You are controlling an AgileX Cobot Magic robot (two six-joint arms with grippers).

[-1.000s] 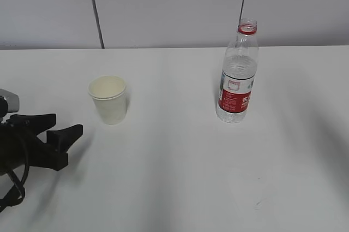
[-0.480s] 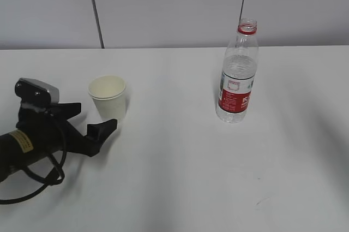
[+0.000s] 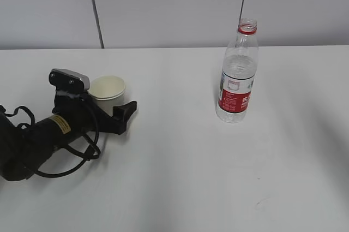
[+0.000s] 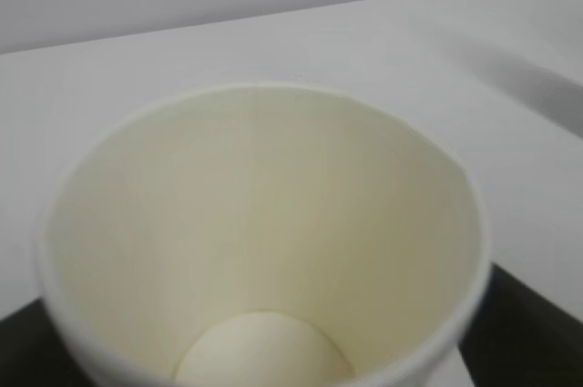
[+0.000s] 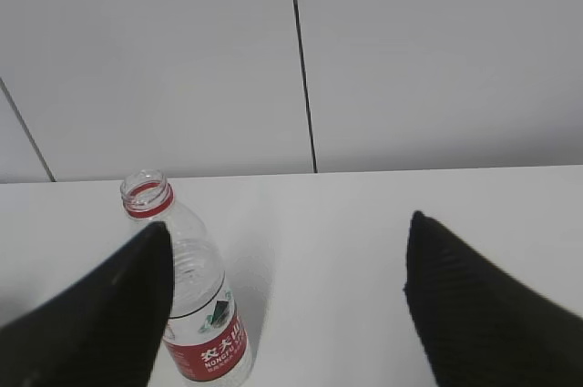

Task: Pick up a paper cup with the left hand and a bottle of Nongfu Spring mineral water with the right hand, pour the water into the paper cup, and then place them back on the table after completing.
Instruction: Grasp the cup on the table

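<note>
Empty paper cup (image 4: 260,250) upright between end effector fingers (image 4: 524,314) on table (image 4: 273,41)

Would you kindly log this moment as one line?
left pincer: open around paper cup | right pincer: open, short of bottle | cup empty | bottle uncapped, upright

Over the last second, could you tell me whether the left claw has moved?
Yes. The left claw has travelled right and up the exterior view, and now flanks the cup, which stayed put.
</note>
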